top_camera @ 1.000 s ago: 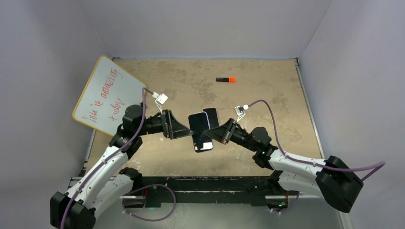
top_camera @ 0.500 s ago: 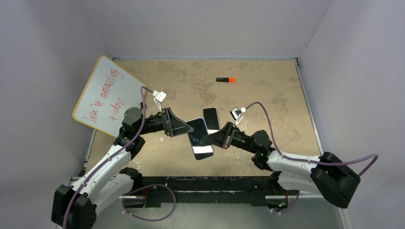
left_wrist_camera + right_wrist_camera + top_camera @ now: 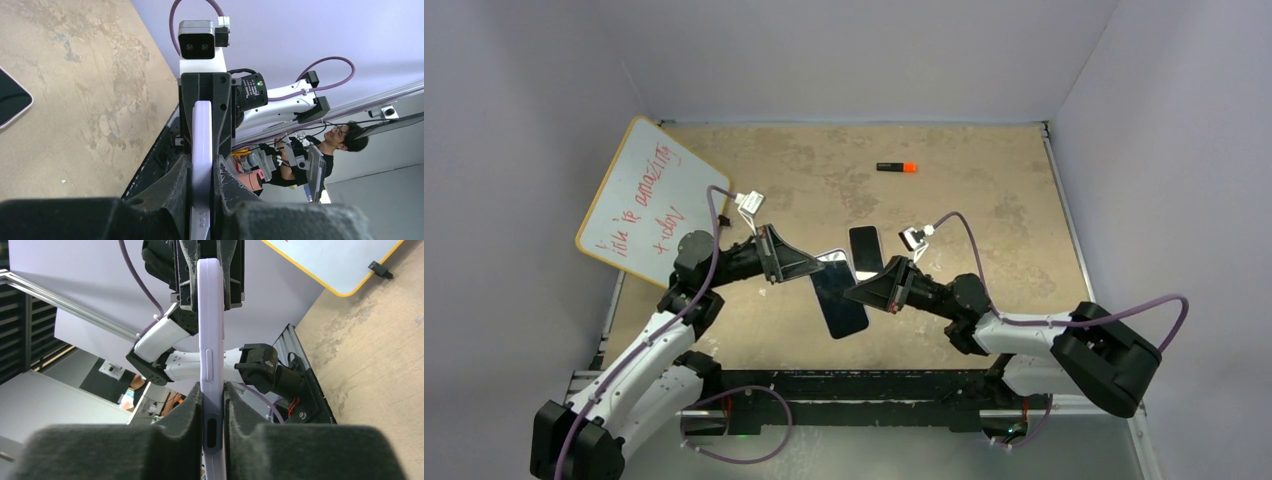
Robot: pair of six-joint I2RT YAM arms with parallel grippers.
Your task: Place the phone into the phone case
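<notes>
- Lilac-edged phone — pinched edge-on from both sides by the left gripper (image 3: 814, 269) and the right gripper (image 3: 853, 293), apparently held above the tan table (image 3: 984, 190).
- Black slab phone (image 3: 865, 250) lies just beyond on the table — insertion seems not yet begun.

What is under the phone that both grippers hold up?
Mostly bare table shows around it. Another phone lies flat by its far corner. The held phone and right fingers hide the patch directly below.
</notes>
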